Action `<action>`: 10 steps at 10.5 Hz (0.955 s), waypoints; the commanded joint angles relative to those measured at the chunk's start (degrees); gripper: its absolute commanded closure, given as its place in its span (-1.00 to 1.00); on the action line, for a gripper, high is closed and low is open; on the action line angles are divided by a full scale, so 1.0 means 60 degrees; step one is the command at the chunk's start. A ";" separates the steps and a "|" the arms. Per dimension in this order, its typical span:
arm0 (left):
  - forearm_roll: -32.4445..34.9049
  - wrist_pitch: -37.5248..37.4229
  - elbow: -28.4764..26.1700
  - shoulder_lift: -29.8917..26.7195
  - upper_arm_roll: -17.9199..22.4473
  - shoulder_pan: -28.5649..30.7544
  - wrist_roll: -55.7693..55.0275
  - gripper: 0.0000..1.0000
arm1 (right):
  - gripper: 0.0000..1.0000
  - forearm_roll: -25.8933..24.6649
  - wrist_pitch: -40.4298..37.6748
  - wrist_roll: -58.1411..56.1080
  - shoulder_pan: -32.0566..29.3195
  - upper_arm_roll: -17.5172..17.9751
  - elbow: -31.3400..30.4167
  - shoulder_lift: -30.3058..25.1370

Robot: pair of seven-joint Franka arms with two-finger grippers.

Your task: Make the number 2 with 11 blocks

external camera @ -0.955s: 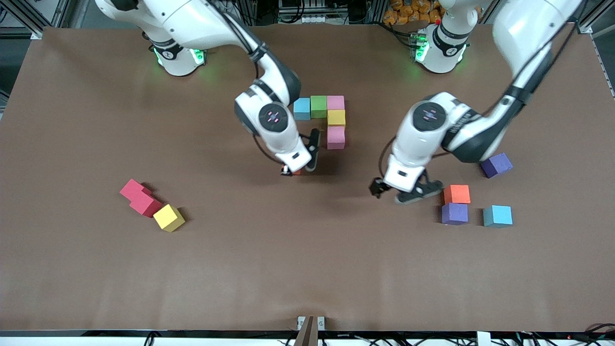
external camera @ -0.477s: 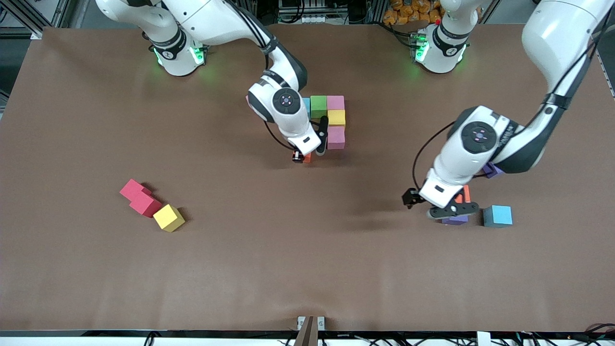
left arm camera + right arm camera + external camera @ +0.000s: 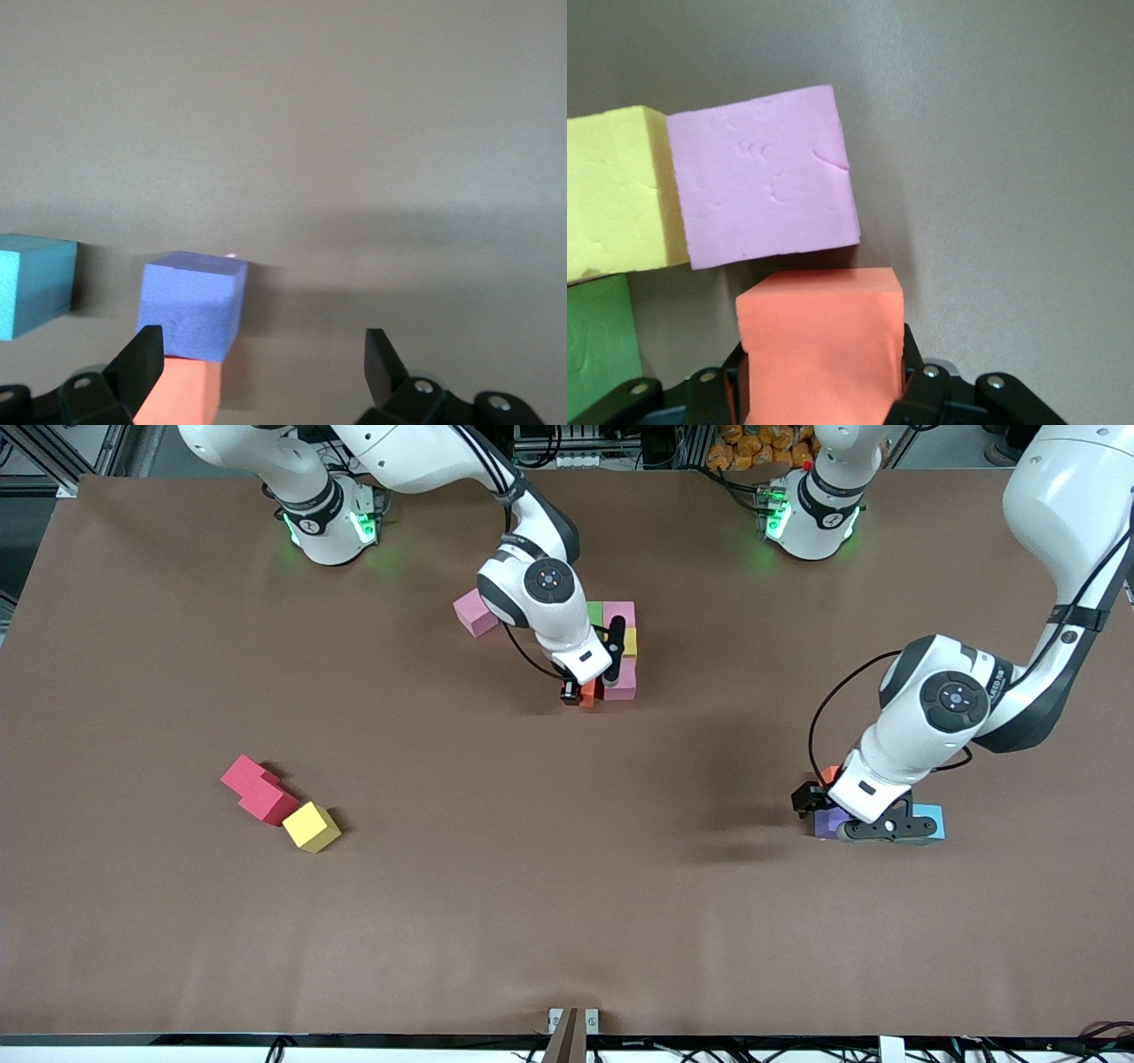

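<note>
The right gripper [image 3: 592, 689] is clamping a small orange foam cube [image 3: 822, 341]; square it flush beside the pink foam cube [image 3: 762, 175] just ahead. The left gripper [image 3: 262, 356] is hovering wide open over a purple foam cube [image 3: 193, 303].

Left gripper [image 3: 261, 354] fingers spread wide, purple block [image 3: 193, 304] by one fingertip, orange block [image 3: 182, 394] touching it, blue block [image 3: 34, 283] apart.

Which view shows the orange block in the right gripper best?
The right wrist view: the orange block fills the foreground, clamped in the right gripper beside the pink block. The front view shows only a sliver, mostly hidden by the arm. The left wrist view does not show it; the orange block there is another one.
</note>
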 commanded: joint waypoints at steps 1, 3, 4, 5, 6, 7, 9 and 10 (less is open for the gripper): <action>-0.0160 -0.0007 0.0184 0.0358 0.0322 -0.0019 0.0955 -1.00 | 0.44 0.0038 0.0374 0.0146 0.0140 -0.0037 -0.0473 -0.0202; -0.0160 -0.0007 0.0345 0.0550 0.0512 -0.0033 0.1512 -1.00 | 0.45 0.0038 0.0404 0.0146 0.0154 0.0094 -0.0458 -0.0202; -0.0160 -0.0007 0.0375 0.0594 0.0600 -0.0076 0.1631 -1.00 | 0.46 0.0038 0.0418 0.0146 0.0154 0.0109 -0.0458 -0.0202; -0.0088 -0.0007 0.0404 0.0696 0.0659 -0.0077 0.1864 -1.00 | 0.47 0.0038 0.0404 0.0146 0.0154 0.0124 -0.0458 -0.0202; -0.0145 -0.0007 0.0491 0.0798 0.0790 -0.0077 0.2418 -1.00 | 0.48 0.0038 0.0404 0.0146 0.0169 0.0124 -0.0458 -0.0202; -0.0160 -0.0007 0.0579 0.0901 0.0893 -0.0091 0.2612 -1.00 | 0.48 0.0038 0.0418 0.0146 0.0183 0.0124 -0.0444 -0.0202; -0.0131 -0.0007 0.0580 0.0931 0.0923 -0.0135 0.2672 -1.00 | 0.48 0.0038 0.0404 0.0146 0.0227 0.0124 -0.0400 -0.0187; -0.0073 -0.0007 0.0580 0.1004 0.0923 -0.0150 0.2672 -1.00 | 0.48 0.0038 0.0418 0.0146 0.0257 0.0124 -0.0385 -0.0187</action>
